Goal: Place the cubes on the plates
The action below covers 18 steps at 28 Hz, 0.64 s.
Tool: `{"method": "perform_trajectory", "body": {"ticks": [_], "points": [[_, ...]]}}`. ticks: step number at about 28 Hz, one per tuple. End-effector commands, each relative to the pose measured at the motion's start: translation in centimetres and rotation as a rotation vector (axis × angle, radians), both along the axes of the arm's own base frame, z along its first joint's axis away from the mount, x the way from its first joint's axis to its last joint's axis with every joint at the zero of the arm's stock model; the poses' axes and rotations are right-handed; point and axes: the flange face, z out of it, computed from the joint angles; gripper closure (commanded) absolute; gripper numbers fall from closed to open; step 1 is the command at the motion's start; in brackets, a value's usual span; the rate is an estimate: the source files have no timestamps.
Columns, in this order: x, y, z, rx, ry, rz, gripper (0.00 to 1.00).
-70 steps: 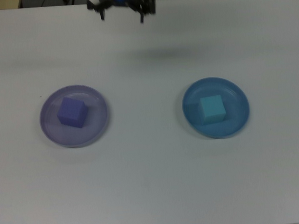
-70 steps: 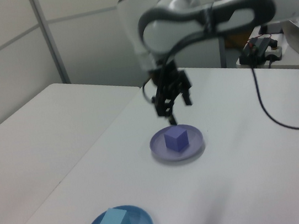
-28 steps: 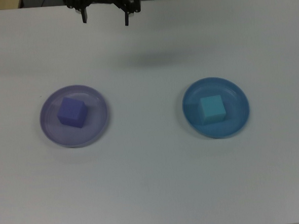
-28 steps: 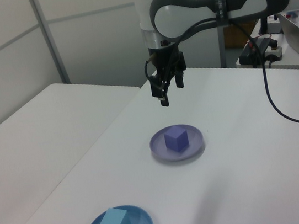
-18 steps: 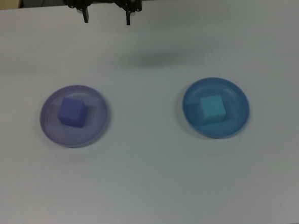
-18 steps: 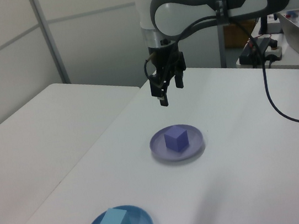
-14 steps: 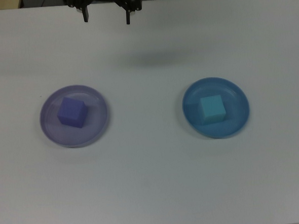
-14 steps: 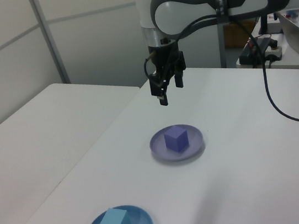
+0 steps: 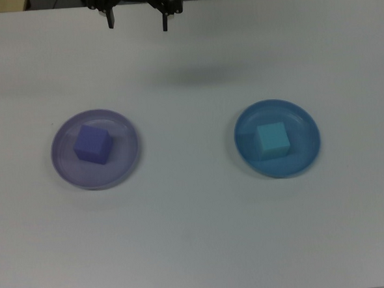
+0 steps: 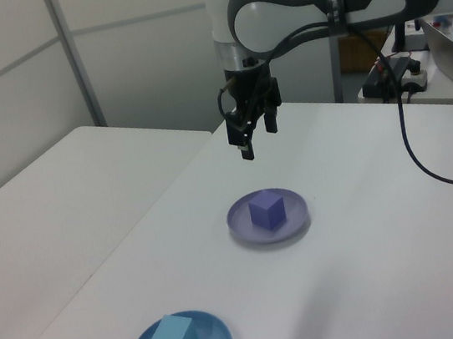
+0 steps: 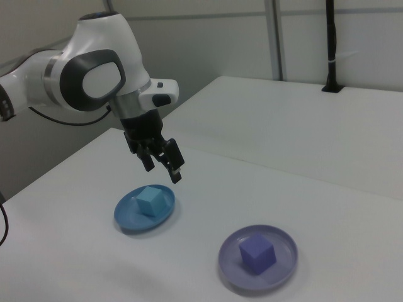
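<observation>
risk first: little is left to go wrong, since both cubes are already seated on plates and the task is judged complete. the main hazard is judged to be a needless descent: if the gripper (image 10: 254,137) is lowered again, a plate rim could be clipped or a cube nudged off centre. the cubes look light and foam-like, so a light brush would probably be enough to slide one across a shallow plate. a safe exit is judged to be straight up or away from both plates.

tool state: the gripper (image 9: 137,20) is held high above the table (image 9: 197,235), fingers spread apart, nothing between them, nothing touched. released and empty. in the right view the two fingertips (image 11: 177,177) are seen clearly separated with open air between.

positions relative to the tool:
- purple-blue cube (image 9: 91,144) is sat on the lavender plate (image 9: 66,172), below the gripper and toward the top view's left, well apart from the fingers. in the left view the cube (image 10: 266,210) is seen under and slightly in front of the tool.
- teal cube (image 9: 272,140) is sat on the blue plate (image 9: 308,160), below the gripper and toward the top view's right, farther off than the purple one in the top view.
- in the right view the gripper (image 11: 164,167) appears just above the far rim of the blue plate (image 11: 126,220), but this is judged to be line of sight only; its shadow on the table in the top view is found well clear of both plates.

both cubes are sat flat, roughly centred, clear of the rims.
</observation>
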Motion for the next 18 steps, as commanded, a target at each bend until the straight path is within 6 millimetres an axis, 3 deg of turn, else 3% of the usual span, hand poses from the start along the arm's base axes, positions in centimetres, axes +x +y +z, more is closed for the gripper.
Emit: {"method": "perform_trajectory", "body": {"ticks": [1,18], "points": [[-0.10,-0.19,0.50,0.030,-0.021,-0.002,0.00],[-0.06,-0.19,0.48,0.039,-0.020,-0.004,0.00]]}}
